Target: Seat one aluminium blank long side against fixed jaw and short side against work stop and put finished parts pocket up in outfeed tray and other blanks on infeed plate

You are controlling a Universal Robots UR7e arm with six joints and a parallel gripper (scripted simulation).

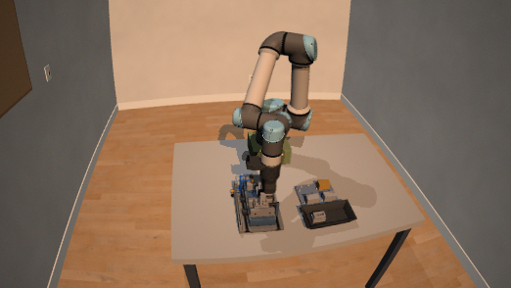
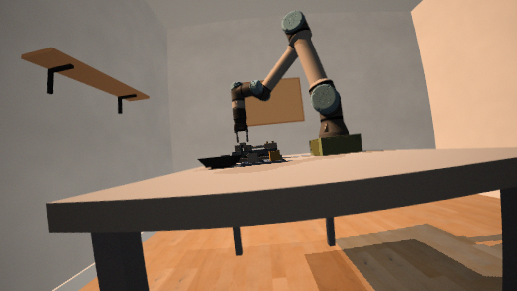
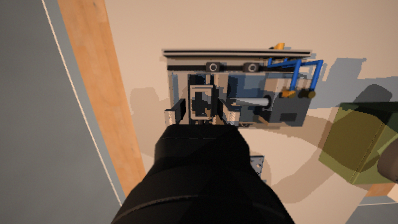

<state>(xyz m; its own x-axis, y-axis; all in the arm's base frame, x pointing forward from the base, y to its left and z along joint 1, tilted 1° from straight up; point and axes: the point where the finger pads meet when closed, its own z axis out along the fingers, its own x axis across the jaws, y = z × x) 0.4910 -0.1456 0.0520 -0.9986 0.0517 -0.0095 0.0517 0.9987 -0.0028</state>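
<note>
The vise (image 1: 256, 210) stands at the front left of the table. In the wrist view, a grey finished part with a dark pocket (image 3: 200, 101) sits in the vise's opening, pocket up. My gripper (image 3: 201, 105) is open and empty. It hangs straight above that part with one finger on each side, and I cannot tell whether the fingers touch it. It also shows in the top view (image 1: 265, 197) and the exterior view (image 2: 241, 137). The infeed plate (image 1: 317, 192) holds a brass blank (image 1: 324, 184) and grey aluminium blanks. The black outfeed tray (image 1: 329, 214) holds a grey piece (image 1: 319, 216).
The arm's olive base block (image 1: 269, 147) stands behind the vise and shows at the right in the wrist view (image 3: 360, 142). Blue hoses (image 3: 297, 75) run on the vise's far end. The table's front edge lies close to the vise.
</note>
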